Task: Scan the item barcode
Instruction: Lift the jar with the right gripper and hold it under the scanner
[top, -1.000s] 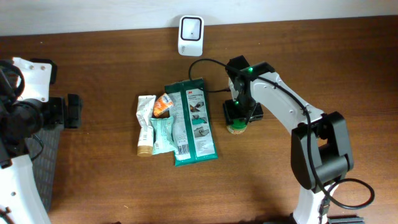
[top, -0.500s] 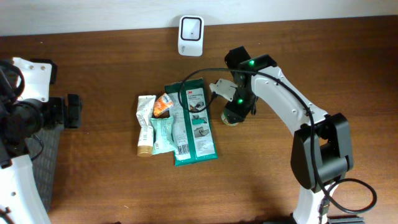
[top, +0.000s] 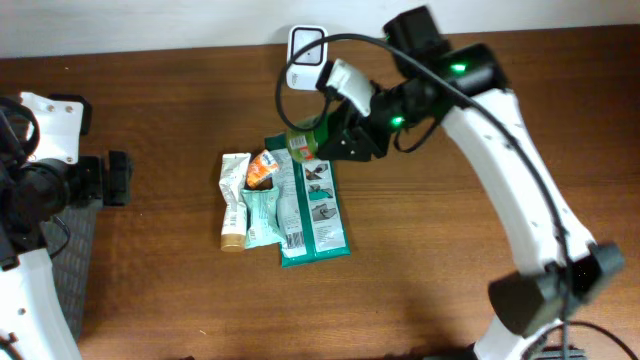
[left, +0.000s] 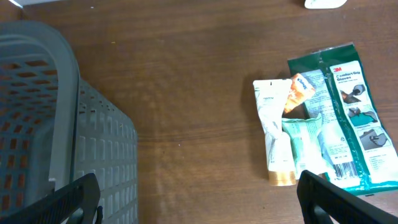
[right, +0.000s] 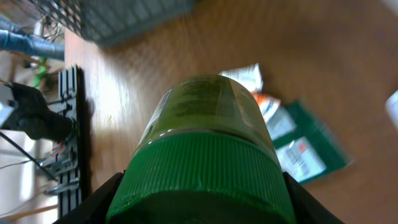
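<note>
Overhead, the right gripper (top: 332, 140) grips a green-lidded jar (top: 303, 143) sideways, just short of the white scanner (top: 307, 57) at the far edge; left wrist, the left gripper (left: 205, 208) gapes wide, well apart; right wrist, the lid (right: 202, 180) faces the camera.

Overhead: straight down over green packet (top: 313, 200). Left wrist: high, well apart from it. Right wrist: above, tilted down. All three share it.

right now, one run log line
right gripper: shut on green-lidded round jar | jar: in air near white scanner | left gripper: open
</note>
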